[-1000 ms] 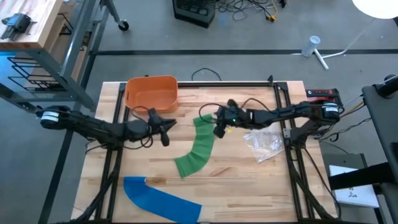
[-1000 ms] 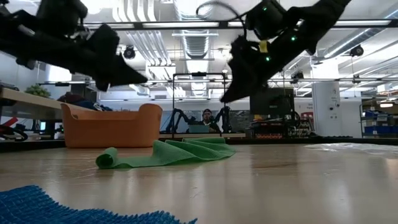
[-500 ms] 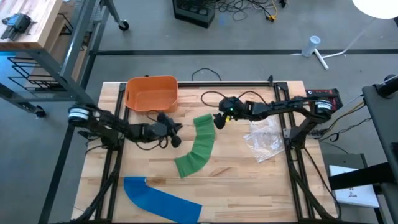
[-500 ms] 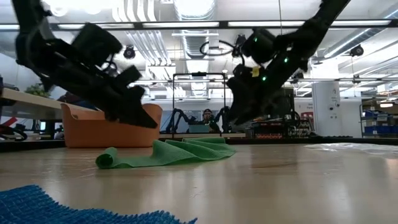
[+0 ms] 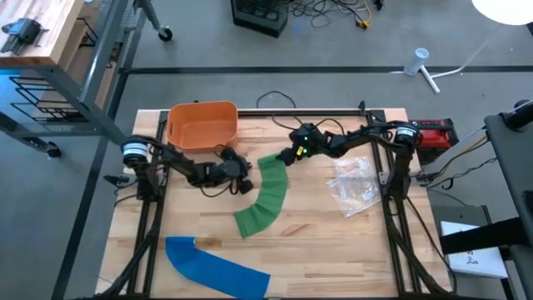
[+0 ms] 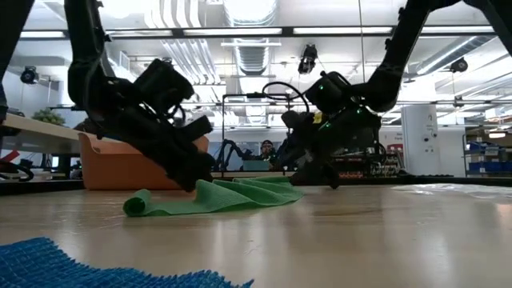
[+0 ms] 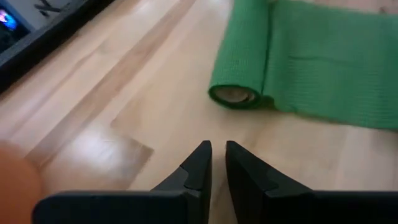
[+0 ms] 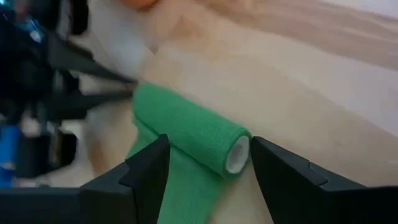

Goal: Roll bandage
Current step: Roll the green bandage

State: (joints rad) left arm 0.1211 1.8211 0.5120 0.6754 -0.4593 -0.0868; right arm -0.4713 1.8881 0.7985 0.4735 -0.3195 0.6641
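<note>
A green bandage (image 5: 265, 196) lies spread on the wooden table in a curved strip. Its far end is wound into a small roll (image 8: 189, 130), and its near end (image 6: 138, 202) is curled up. My right gripper (image 8: 209, 142) is low over the far end. It is open, one finger on each side of the roll's end, and I see no touch. My left gripper (image 7: 217, 152) is shut and slants down over bare wood just left of the strip, short of the roll (image 7: 239, 93).
An orange bin (image 5: 202, 125) stands at the far left, behind my left arm. A blue bandage (image 5: 216, 267) lies at the near left edge. A clear plastic bag (image 5: 351, 187) lies right of the green strip.
Both arms have come down to the table. My left gripper went toward the table's right, up to the green strip's left edge. My right gripper sank toward the strip's rolled far end and its wrist rolled. The bandage has stayed in place.
</note>
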